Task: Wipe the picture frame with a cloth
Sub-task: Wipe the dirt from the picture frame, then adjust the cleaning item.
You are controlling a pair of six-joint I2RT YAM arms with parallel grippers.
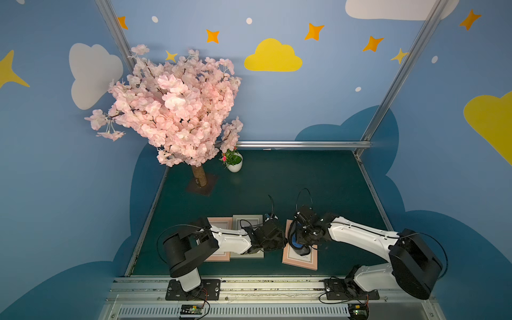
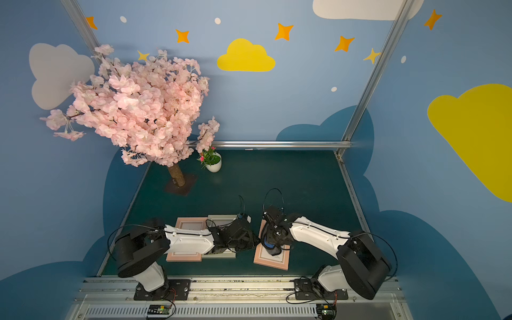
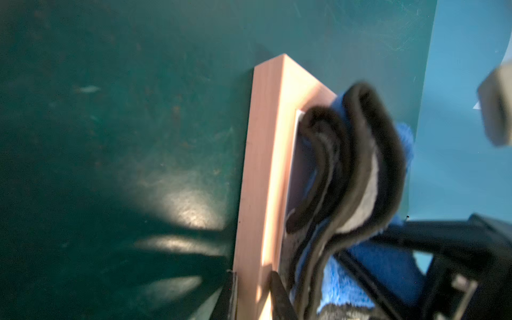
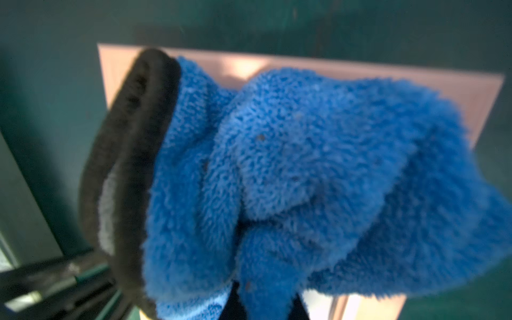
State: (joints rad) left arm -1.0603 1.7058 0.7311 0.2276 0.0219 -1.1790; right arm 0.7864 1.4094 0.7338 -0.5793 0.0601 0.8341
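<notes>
The picture frame (image 1: 300, 263) (image 2: 273, 262) is pink and lies flat at the table's front, right of centre. A bunched blue cloth (image 1: 298, 246) (image 2: 268, 245) with a dark reverse rests on its glass. My right gripper (image 1: 302, 238) (image 2: 274, 237) is shut on the cloth from above; in the right wrist view the plush cloth (image 4: 304, 166) fills the picture over the frame (image 4: 471, 94), and the gripper (image 4: 263, 304) pinches a fold. My left gripper (image 1: 284, 240) (image 2: 256, 241) (image 3: 253, 288) is shut on the frame's left rail (image 3: 263, 166), beside the cloth (image 3: 360, 166).
Two more frames lie under my left arm: a pink one (image 1: 220, 223) and a grey one (image 1: 248, 220). A pink blossom tree (image 1: 177, 110) on a square base (image 1: 201, 186) and a small white plant pot (image 1: 235, 165) stand at the back left. Metal rails edge the table.
</notes>
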